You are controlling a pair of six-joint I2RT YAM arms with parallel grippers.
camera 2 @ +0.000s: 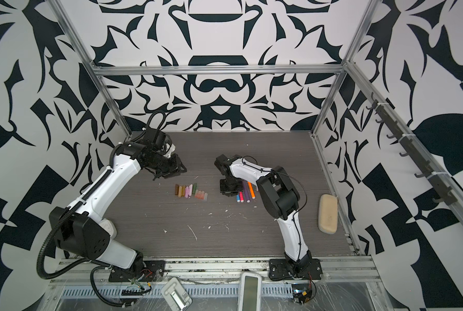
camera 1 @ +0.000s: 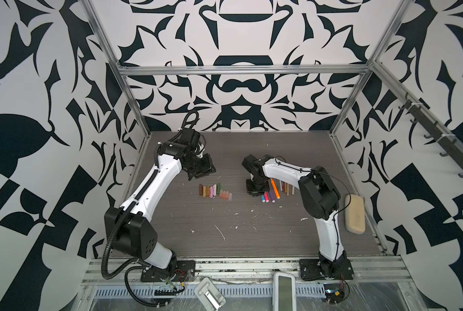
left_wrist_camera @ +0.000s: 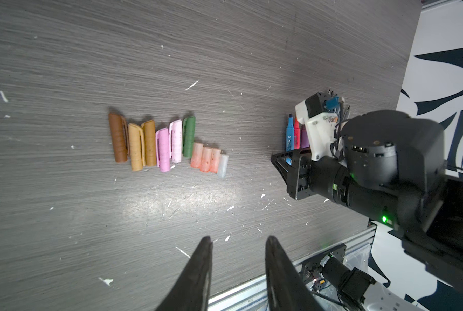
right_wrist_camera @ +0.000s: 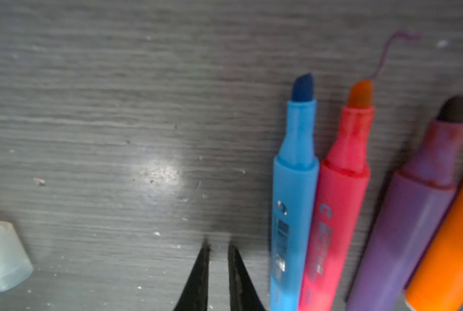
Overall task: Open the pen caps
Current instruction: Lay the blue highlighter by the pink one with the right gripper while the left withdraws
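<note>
The pen caps are seen lined up loose on the counter, with the uncapped pens laid just beside the right gripper, its jaws barely parted on nothing, and the left gripper is shown with jaws spread and empty.

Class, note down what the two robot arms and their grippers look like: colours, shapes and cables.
Both arms have white shells on the long links and blocky black joints. The left arm carries a thick ribbed black hose; the right arm a thin black cable. The left gripper and right gripper each end in two tapered black fingers.
</note>
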